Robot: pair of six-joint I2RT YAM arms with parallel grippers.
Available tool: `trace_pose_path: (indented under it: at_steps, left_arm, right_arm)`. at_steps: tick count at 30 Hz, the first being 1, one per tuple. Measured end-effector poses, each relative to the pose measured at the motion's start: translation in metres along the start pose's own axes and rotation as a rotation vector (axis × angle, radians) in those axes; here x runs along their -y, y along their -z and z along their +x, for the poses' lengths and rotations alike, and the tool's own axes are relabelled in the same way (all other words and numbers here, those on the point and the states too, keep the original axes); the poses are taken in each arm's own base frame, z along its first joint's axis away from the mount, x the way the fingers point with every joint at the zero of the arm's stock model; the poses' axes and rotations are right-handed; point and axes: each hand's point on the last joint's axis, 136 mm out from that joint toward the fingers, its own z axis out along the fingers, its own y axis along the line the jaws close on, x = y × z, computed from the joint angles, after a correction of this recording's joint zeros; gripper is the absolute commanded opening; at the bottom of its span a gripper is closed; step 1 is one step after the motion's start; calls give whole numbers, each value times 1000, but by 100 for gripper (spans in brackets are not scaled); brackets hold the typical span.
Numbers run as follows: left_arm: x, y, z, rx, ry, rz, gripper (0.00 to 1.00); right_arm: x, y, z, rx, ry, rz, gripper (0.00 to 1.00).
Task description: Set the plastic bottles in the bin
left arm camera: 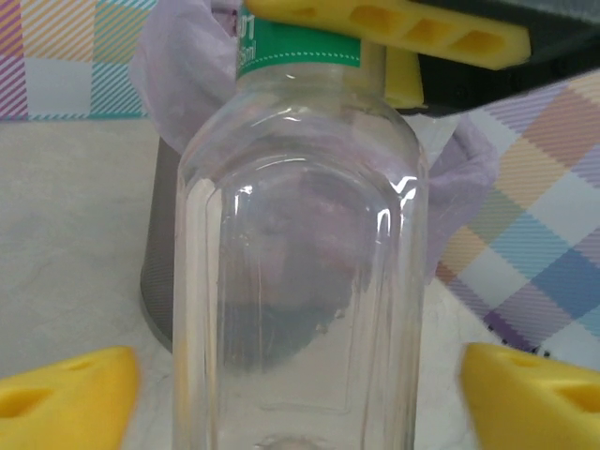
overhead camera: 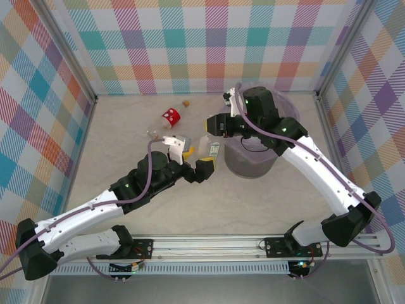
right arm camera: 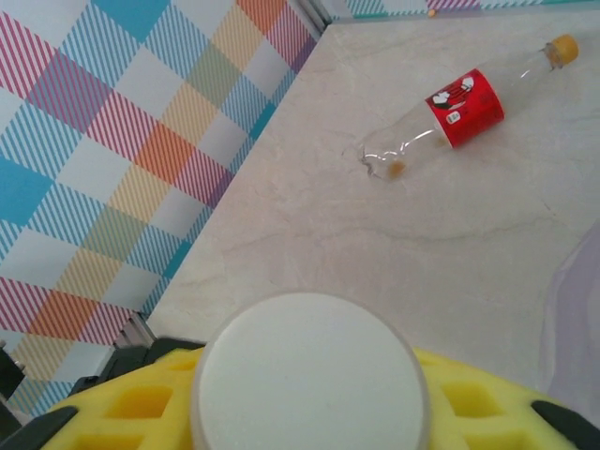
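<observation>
A clear bottle [left arm camera: 300, 281] is held upright at the middle of the tabletop [overhead camera: 266, 202], just beside the left edge of the bin [overhead camera: 250, 166]. The right end effector [overhead camera: 214, 126] reaches over from the bin side and is closed tight on the top of this bottle. Its yellow pads [right arm camera: 131, 403] hug the round white cap [right arm camera: 309, 375]. A green label [left arm camera: 300, 52] goes around the bottle's neck, right under that grip. The left end effector [overhead camera: 193, 157] is at the lower part of the same bottle with its jaws spread wide. There is one yellow fingertip on each side and a gap between each one and the bottle, so it is not holding anything. I cannot tell if the bottle's bottom touches the tabletop, because it is cut off in the left wrist view. The bin is grey with a light purple bag [left arm camera: 187, 66] folded over its rim, and its open top is right behind the bottle. The bottle with the red label [right arm camera: 464, 108] lies on its side farther back and to the left. Its orange cap [right arm camera: 562, 47] points toward the back wall, and it is well apart from both arms. Checkered walls [overhead camera: 202, 44] close in the tabletop on the left, back and right. There is bare room in front of the bin and along the left wall.
</observation>
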Motion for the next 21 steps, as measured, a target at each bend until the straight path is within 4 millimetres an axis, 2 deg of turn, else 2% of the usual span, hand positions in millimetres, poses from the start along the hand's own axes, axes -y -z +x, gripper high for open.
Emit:
trace_pose_path:
  at_steps: [2, 5, 9, 12, 14, 16, 21]
  left_arm:
    - [1, 4, -4, 15, -3, 6, 100]
    - [3, 16, -16, 55, 1, 9, 100]
    - [-5, 29, -23, 81, 7, -39, 100]
    - [-17, 28, -12, 54, 6, -89, 100]
    - [-23, 23, 2, 20, 1, -110, 100]
    - [-29, 16, 17, -21, -6, -129, 100]
    - [-41, -1, 41, -105, -23, -184, 100]
  right_arm:
    - [-2, 5, -7, 18, 24, 11, 34]
    - [-12, 22, -29, 81, 79, 30, 33]
    - [-28, 65, -74, 220, 172, 78, 32]
    - [-27, 105, -103, 319, 212, 152, 32]
    - [-14, 133, -118, 374, 221, 238, 32]
    - [4, 155, -124, 401, 217, 331, 32]
    - [71, 192, -115, 358, 172, 590, 31]
